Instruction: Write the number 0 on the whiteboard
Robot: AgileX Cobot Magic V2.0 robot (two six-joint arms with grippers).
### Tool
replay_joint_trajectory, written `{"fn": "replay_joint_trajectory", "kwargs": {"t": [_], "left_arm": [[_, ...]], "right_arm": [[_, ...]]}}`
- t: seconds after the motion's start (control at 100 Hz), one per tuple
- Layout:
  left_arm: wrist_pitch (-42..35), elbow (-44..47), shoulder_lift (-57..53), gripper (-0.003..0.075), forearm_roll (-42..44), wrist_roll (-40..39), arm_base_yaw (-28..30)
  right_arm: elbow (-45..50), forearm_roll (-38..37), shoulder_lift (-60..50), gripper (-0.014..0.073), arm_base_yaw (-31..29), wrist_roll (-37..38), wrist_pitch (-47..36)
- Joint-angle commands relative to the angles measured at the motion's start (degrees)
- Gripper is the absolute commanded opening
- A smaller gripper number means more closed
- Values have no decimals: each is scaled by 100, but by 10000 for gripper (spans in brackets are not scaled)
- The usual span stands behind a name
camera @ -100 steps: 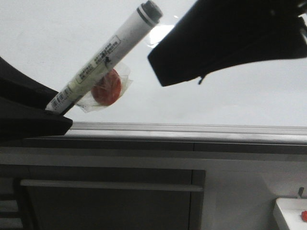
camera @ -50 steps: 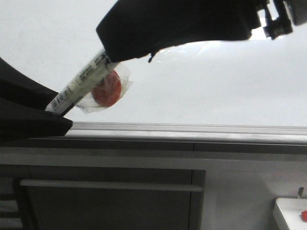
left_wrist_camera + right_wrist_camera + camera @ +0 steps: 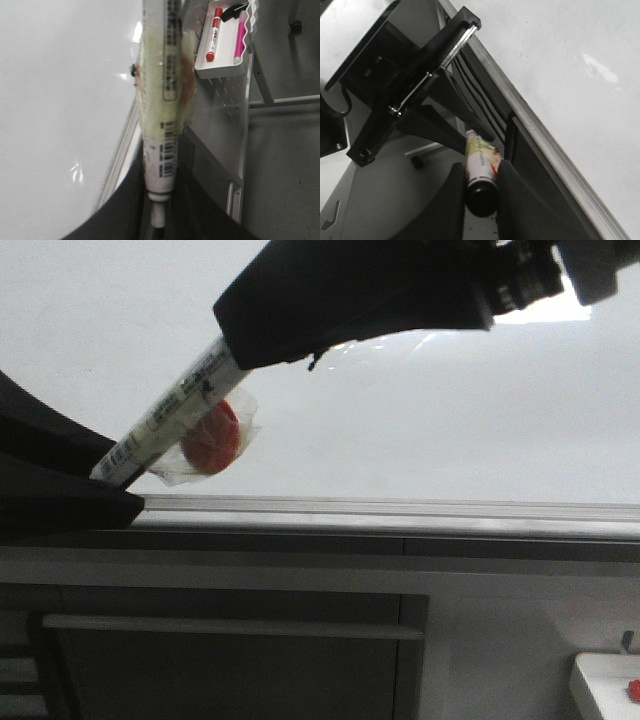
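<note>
A white marker pen (image 3: 175,410) with a red disc (image 3: 210,438) taped to it slants in front of the whiteboard (image 3: 450,440). My left gripper (image 3: 60,490) is shut on the pen's narrow lower end (image 3: 157,220). My right gripper (image 3: 240,345) is shut on the pen's dark cap end (image 3: 481,197), with a finger on each side. The board also shows in the left wrist view (image 3: 60,100) and the right wrist view (image 3: 560,60). No number 0 shows on the board.
A grey metal rail (image 3: 400,508) runs along the board's lower edge, with a dark cabinet (image 3: 230,660) below. A white tray (image 3: 225,40) holds a red and a pink marker. The white tray (image 3: 605,685) is at the lower right.
My right gripper has moved left over the pen's cap end and now covers it. The pen and left gripper have shifted slightly left and down.
</note>
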Motion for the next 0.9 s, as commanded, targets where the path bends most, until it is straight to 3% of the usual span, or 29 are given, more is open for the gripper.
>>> {"fn": "replay_joint_trajectory", "kwargs": {"t": [0.0, 0.12, 0.17, 0.22, 0.35, 0.54, 0.63, 0.73, 0.89], "left_arm": [[-193, -160, -71, 113, -611, -77, -46], [-203, -160, -71, 424, -902, -77, -46], [-203, -160, -82, 512, -1066, -77, -46], [-203, -160, -147, 549, -1153, -77, -46], [-203, -160, -523, 538, -1153, -310, -46], [214, -160, -1575, 484, -1202, -525, -46], [543, -160, -2182, 433, -1831, -525, -46], [1098, -160, -2763, 284, -3005, -497, -34], [1582, -160, -3276, -15, -3198, -475, -27]], "right_arm": [[-176, 68, -41, -75, 2, -74, -251], [-176, 68, -41, -75, 2, -74, -448], [-176, 68, -41, -75, 2, -74, -528], [-176, 68, -41, -75, 2, -74, -621], [-176, 68, -41, -75, 2, -74, -888], [-176, 68, -41, -75, 2, -74, -1193], [-176, 68, -40, -75, 2, -74, -1170], [-176, 68, 30, -75, 2, -74, -1427], [-176, 79, 274, -75, 2, -74, -1668]]}}
